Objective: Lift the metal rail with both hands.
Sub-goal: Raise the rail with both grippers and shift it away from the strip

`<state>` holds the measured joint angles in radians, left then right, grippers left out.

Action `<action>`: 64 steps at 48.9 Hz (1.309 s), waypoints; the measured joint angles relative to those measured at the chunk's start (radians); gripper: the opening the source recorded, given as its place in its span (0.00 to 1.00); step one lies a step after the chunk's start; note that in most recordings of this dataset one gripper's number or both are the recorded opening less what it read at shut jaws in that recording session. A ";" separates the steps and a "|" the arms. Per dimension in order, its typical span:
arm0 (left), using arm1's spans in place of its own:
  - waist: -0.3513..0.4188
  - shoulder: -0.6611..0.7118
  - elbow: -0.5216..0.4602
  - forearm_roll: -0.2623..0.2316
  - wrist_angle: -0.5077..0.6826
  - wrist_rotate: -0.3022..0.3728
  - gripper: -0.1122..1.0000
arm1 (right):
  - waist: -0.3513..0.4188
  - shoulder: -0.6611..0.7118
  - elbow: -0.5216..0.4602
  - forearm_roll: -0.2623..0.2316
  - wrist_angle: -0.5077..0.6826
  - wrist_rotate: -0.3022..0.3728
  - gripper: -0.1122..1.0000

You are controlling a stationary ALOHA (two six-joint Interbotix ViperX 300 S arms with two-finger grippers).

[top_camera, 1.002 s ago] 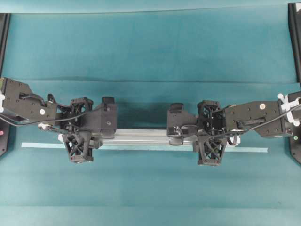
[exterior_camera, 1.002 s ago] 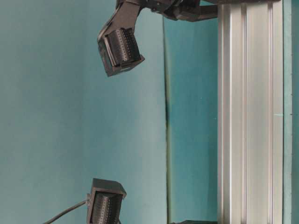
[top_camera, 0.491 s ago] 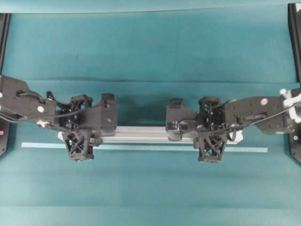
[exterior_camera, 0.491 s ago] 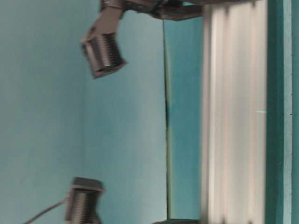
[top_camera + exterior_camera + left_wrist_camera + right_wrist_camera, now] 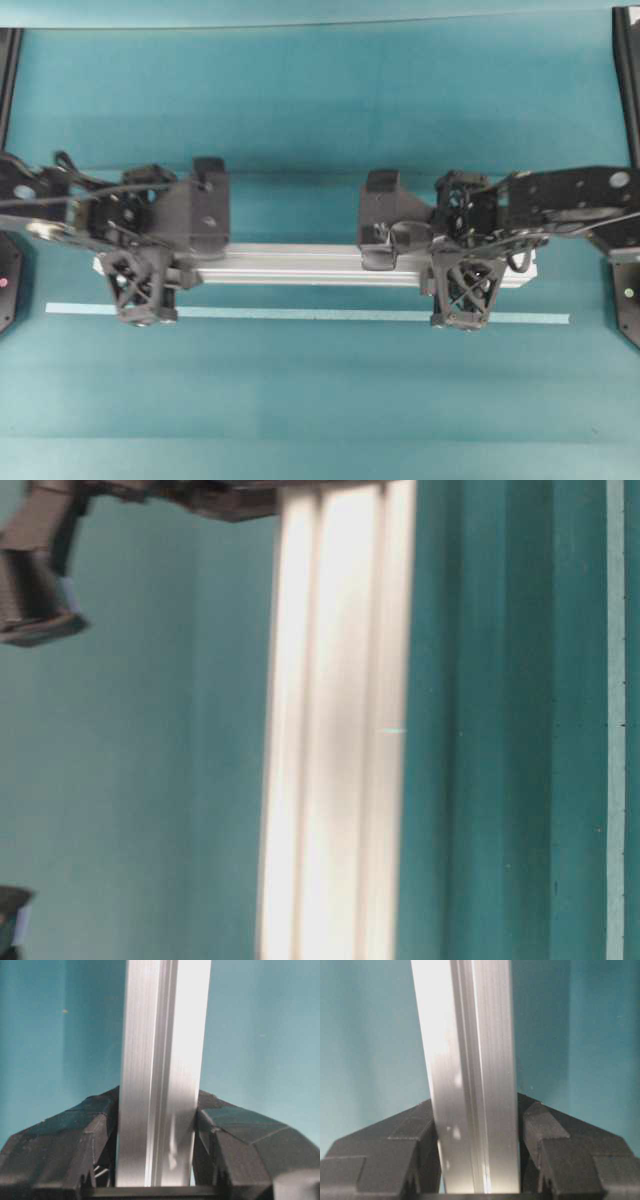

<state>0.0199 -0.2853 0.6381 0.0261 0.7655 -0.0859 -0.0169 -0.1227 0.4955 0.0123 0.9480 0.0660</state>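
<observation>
Since a second before, the rail (image 5: 300, 266) had come up off the table (image 5: 320, 100) and drawn away from the tape strip (image 5: 300, 314), which it had nearly overlapped; both arms had risen, and the bar now looked larger from above. In the table-level view the rail (image 5: 335, 720) had slid well to the left across the picture and was smeared with blur, with the strip (image 5: 615, 720) left far over at the right edge.

From overhead the rail hung level and crosswise, parallel to the strip and apart from it. The left gripper (image 5: 150, 270) had it near its left end, the right gripper (image 5: 455, 275) near its right end, with only short stubs of bar poking out past each.

The left wrist view showed the left gripper (image 5: 157, 1152) with its black fingers (image 5: 65, 1145) pressed against both sides of the rail (image 5: 160, 1060), closed as far as the bar allowed. The right wrist view showed the same for the right gripper (image 5: 475, 1152): fingers (image 5: 565, 1150) clamped on either side of the rail (image 5: 465, 1060), no gap showing between finger and metal. Teal cloth lay beneath the bar in both views.
</observation>
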 measured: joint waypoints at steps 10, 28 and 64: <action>0.006 -0.058 -0.046 0.000 0.097 0.000 0.42 | -0.006 -0.038 -0.071 0.000 0.097 0.011 0.44; 0.006 -0.092 -0.181 0.000 0.265 -0.002 0.42 | -0.008 -0.064 -0.227 0.009 0.265 0.012 0.44; 0.014 -0.095 -0.434 0.000 0.477 0.000 0.42 | -0.008 -0.067 -0.502 0.011 0.538 0.046 0.44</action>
<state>0.0337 -0.3804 0.2040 0.0261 1.2425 -0.0859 -0.0245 -0.1902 -0.0061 0.0230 1.4864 0.1120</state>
